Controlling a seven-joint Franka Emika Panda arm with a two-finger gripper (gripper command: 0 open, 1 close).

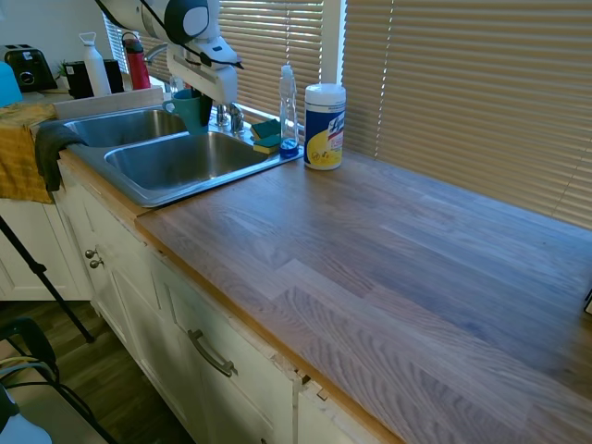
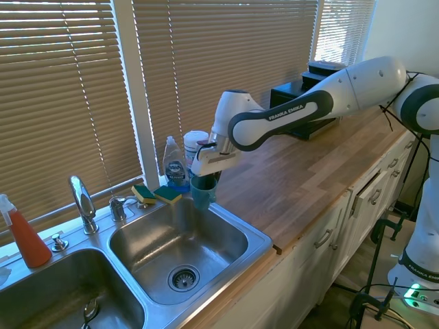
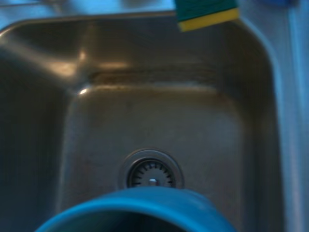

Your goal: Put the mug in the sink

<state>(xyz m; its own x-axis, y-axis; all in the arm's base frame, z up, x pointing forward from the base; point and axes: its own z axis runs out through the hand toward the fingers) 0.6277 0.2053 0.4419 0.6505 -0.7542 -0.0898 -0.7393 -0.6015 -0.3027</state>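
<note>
The teal-blue mug hangs upright in the air over the back edge of one basin of the steel sink, just in front of the sponges. My gripper is shut on its rim from above. From the other side, the mug and gripper sit above the basin of the sink nearest the long countertop. In the wrist view, the mug's rim fills the lower edge, with the drain of the sink directly beneath.
Two green-yellow sponges, a dish soap bottle and a white-and-yellow wipes canister stand behind the sink. The chrome faucet rises between the basins. A red spray bottle and a yellow towel flank the far basin.
</note>
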